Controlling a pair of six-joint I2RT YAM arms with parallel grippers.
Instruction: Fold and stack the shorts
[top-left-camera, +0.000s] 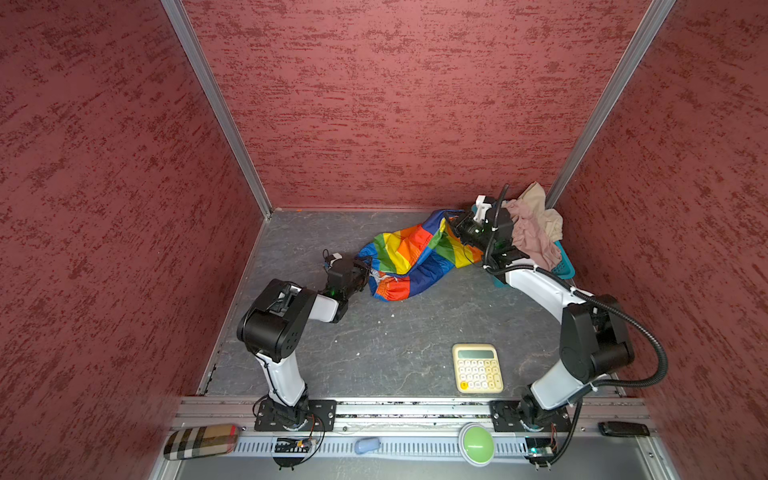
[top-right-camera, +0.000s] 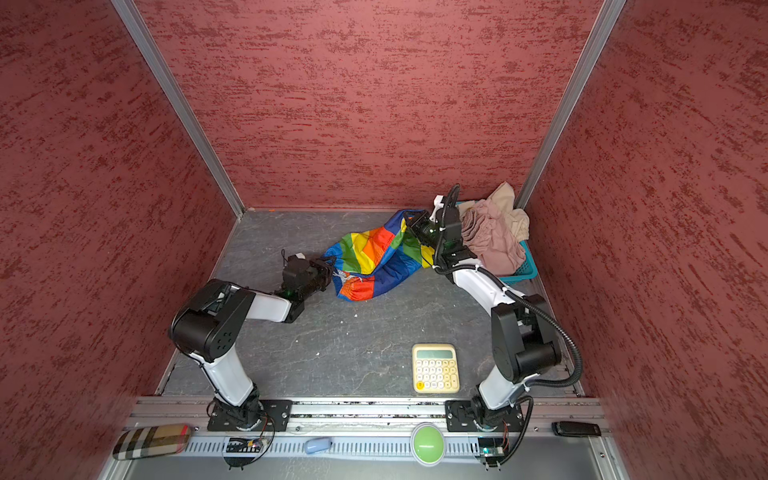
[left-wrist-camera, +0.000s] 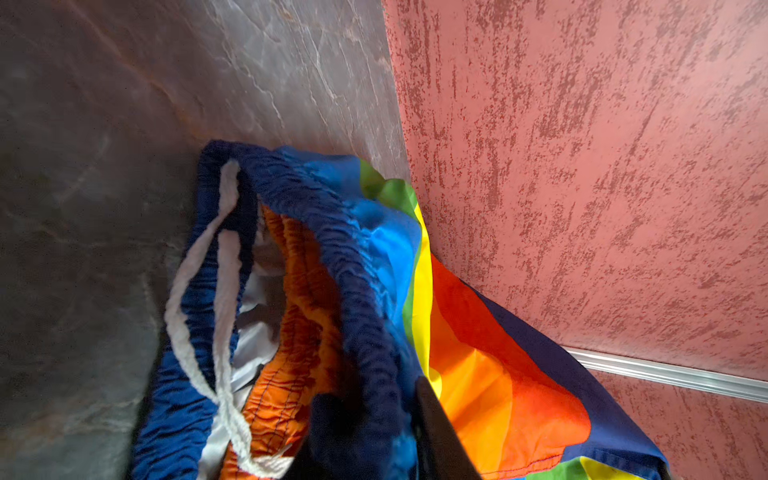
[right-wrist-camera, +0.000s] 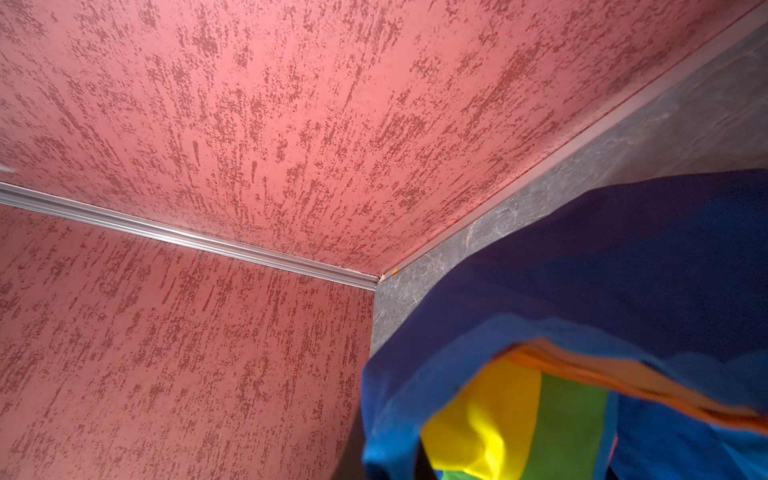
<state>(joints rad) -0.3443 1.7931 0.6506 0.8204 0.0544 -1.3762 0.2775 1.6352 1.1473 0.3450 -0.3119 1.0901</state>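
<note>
Calculator (top-left-camera: 478, 368) lay near the front of the counter (top-left-camera: 374, 340). Left pincer (top-left-camera: 365, 272) sat at the gathered waistband of the rainbow shorts (top-left-camera: 409, 257); whether it gripped could not be told. Farther back, right pincer (top-left-camera: 451, 220) was clamped on their raised far end. Pink shorts (top-left-camera: 534, 237) and beige shorts (top-left-camera: 544, 208) were heaped in the teal basket (top-left-camera: 565, 266) in the far right corner.

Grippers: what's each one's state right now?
Left gripper: closing on rainbow shorts, at the waistband.
Right gripper: closed on rainbow shorts, at the other end.
</note>
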